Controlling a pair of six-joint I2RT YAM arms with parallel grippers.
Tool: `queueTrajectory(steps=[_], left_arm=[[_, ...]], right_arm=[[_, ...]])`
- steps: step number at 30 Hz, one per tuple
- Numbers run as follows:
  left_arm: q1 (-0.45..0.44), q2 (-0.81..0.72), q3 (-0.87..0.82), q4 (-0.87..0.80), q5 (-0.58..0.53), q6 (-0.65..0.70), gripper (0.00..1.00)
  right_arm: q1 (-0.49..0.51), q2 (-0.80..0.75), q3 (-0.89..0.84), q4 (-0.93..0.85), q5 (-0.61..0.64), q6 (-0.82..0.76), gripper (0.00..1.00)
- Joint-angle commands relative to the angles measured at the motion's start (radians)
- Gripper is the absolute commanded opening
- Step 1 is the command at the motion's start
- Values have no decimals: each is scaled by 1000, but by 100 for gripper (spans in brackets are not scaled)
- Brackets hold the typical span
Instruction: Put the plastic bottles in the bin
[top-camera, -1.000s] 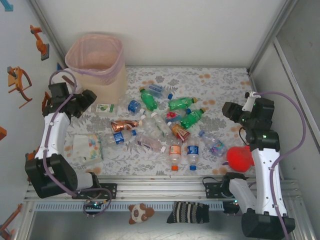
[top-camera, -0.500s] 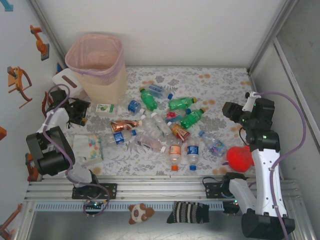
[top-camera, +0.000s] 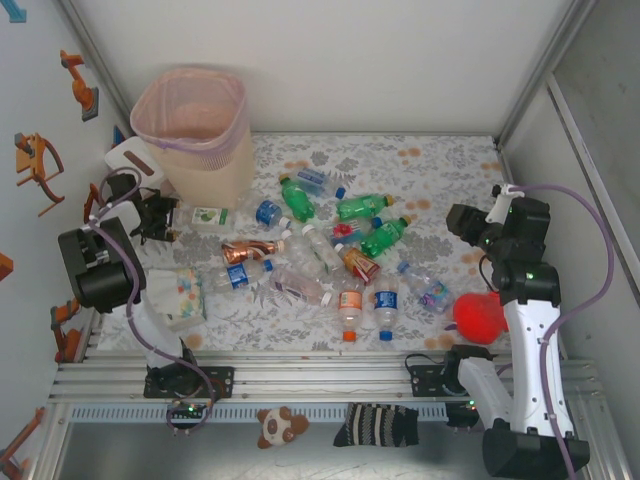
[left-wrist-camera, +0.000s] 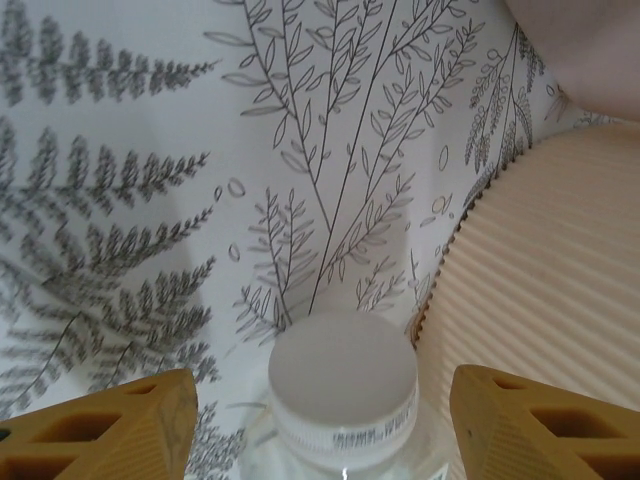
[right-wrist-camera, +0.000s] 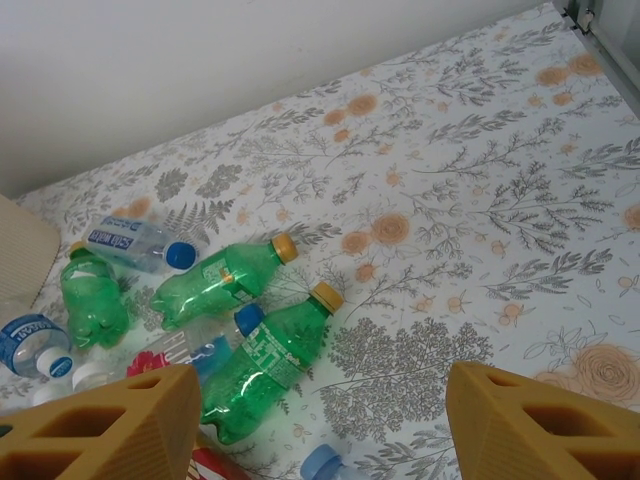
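Bottles (top-camera: 385, 237) lie scattered mid-table on floral cloth (top-camera: 440, 165). Pink bin (top-camera: 215, 165) stands upright at far left corner of cloth. Left gripper (top-camera: 158, 218) sits low beside bin base, jaws spread. Yellow fingers (left-wrist-camera: 130, 430) straddle white-capped clear bottle (left-wrist-camera: 342, 385), gap on each side, no contact. Ribbed bin wall just right of that cap. Right gripper (top-camera: 465, 222) hovers over right side of cloth, jaws wide apart, nothing between. Green bottles (right-wrist-camera: 265, 365) lie ahead of it. Red plush toy (top-camera: 480, 315) rests beside right arm.
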Motion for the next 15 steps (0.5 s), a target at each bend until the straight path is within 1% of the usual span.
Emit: queueTrajectory(steps=[1, 15], left_arm=[[2, 35, 39, 16, 22, -32, 65], [-18, 89, 48, 11, 51, -22, 60]], right_arm=[[-6, -16, 29, 0, 28, -9, 65], [-5, -35, 30, -13, 42, -15, 65]])
